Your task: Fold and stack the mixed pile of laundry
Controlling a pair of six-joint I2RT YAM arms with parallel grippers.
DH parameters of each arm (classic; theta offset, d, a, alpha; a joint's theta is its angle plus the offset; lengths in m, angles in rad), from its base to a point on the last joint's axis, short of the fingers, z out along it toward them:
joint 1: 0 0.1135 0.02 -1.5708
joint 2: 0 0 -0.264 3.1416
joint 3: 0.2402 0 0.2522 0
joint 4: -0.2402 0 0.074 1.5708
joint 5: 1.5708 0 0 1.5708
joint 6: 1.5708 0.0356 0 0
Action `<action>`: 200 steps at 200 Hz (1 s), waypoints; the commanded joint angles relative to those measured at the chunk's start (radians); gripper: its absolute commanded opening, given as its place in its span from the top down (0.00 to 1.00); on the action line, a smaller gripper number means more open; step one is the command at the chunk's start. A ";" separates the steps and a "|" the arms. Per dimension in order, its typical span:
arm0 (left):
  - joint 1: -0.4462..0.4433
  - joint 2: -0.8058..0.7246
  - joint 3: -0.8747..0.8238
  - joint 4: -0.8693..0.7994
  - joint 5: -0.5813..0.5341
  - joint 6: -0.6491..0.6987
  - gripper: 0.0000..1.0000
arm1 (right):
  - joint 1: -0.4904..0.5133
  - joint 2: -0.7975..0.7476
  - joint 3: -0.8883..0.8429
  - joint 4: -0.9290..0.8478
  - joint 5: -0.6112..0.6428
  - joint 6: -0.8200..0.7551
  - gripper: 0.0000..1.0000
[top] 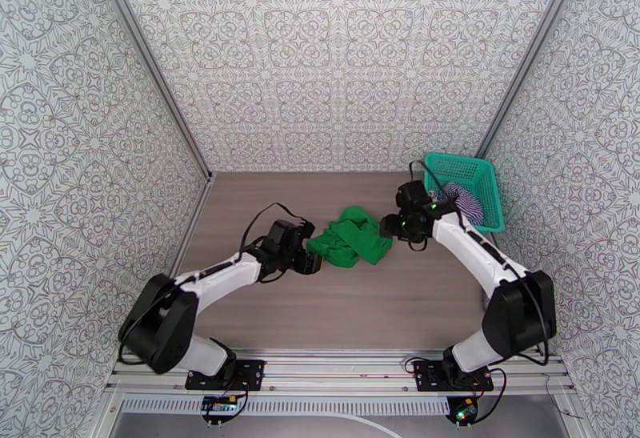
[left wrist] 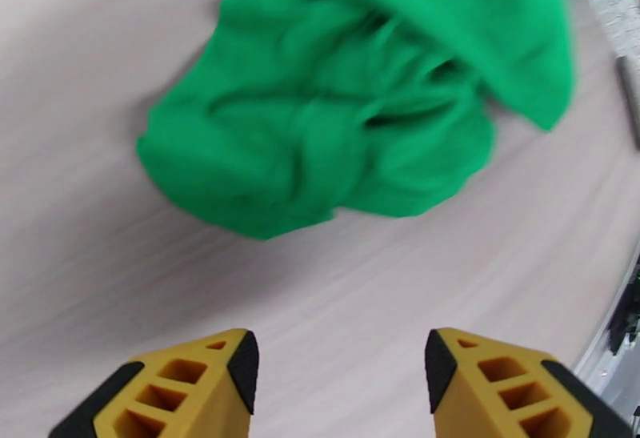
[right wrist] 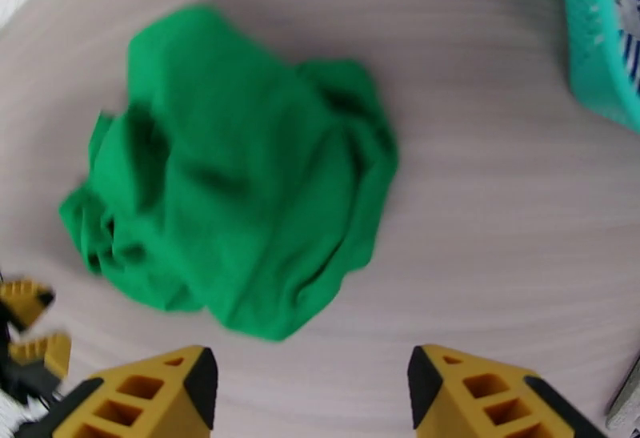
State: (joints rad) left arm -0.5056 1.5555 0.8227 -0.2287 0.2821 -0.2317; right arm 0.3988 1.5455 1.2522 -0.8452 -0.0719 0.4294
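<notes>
The wood-grain table [top: 400, 311] spans the lower middle of the top view, and nothing on it is folded yet. At its centre the green T-shirt [top: 352, 243] lies in a soft, creased, crumpled heap. At the upper right, the rigid teal mesh basket [top: 458, 161] holds the thin-striped top [top: 464, 201], bunched and not yet taken out. The left gripper [left wrist: 340, 367] and right gripper [right wrist: 312, 383] flank the shirt, jaws parted and empty, so practically the whole job appears to remain.
</notes>
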 commanded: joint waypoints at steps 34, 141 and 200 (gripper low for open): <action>0.014 0.142 0.105 0.036 -0.019 -0.003 0.32 | 0.155 0.065 -0.089 0.098 -0.026 0.075 0.33; 0.031 0.276 0.171 0.232 -0.109 -0.069 0.77 | 0.076 0.269 -0.099 0.303 0.017 0.106 0.75; 0.046 0.126 0.037 0.465 -0.191 -0.083 1.00 | 0.058 0.191 -0.020 0.235 0.071 0.094 1.00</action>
State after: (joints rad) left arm -0.4770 1.7836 0.9112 0.0921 0.1581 -0.3111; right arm 0.4721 1.8069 1.1652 -0.5789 -0.0521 0.5312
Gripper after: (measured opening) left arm 0.046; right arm 0.061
